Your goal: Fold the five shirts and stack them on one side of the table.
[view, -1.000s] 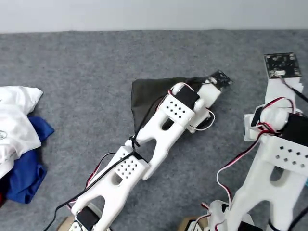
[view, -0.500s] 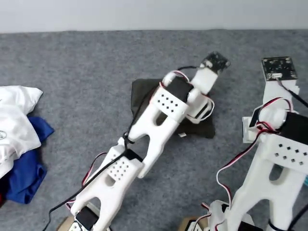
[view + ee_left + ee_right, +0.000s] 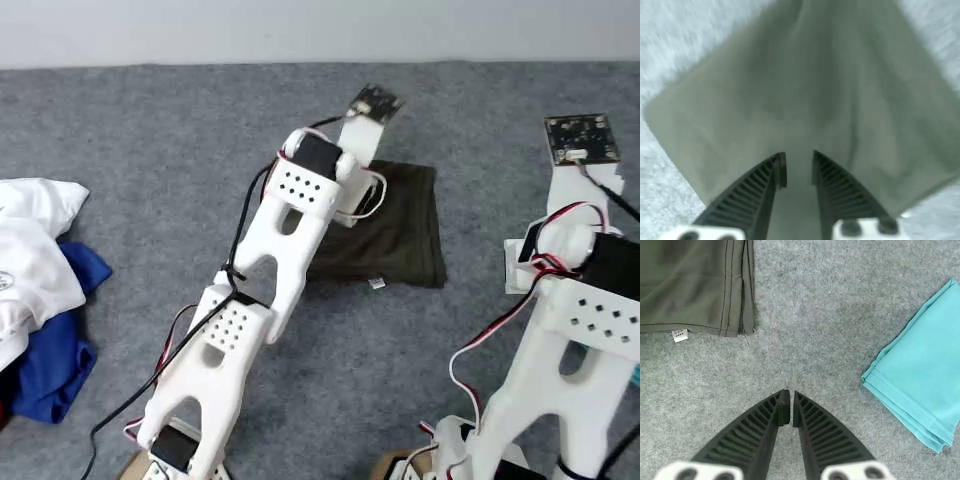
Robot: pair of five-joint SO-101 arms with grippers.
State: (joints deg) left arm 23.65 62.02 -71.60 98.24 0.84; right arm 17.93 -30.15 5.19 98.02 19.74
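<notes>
A dark olive shirt lies folded in a flat rectangle in the middle of the grey carpeted table. The left arm stretches over the shirt's left part. In its wrist view my left gripper hovers just above the olive shirt, its fingers slightly open with nothing between them. My right gripper is shut over bare carpet, between the olive shirt's hemmed edge and a folded teal shirt.
A loose pile of shirts lies at the table's left edge, a white one on top of a blue one. The right arm stands at the right side. A white wall borders the far edge.
The left arm swung left and farther back across the olive shirt. The shirt went from a raised, bunched triangle to a flat rectangle. The right arm barely moved.
</notes>
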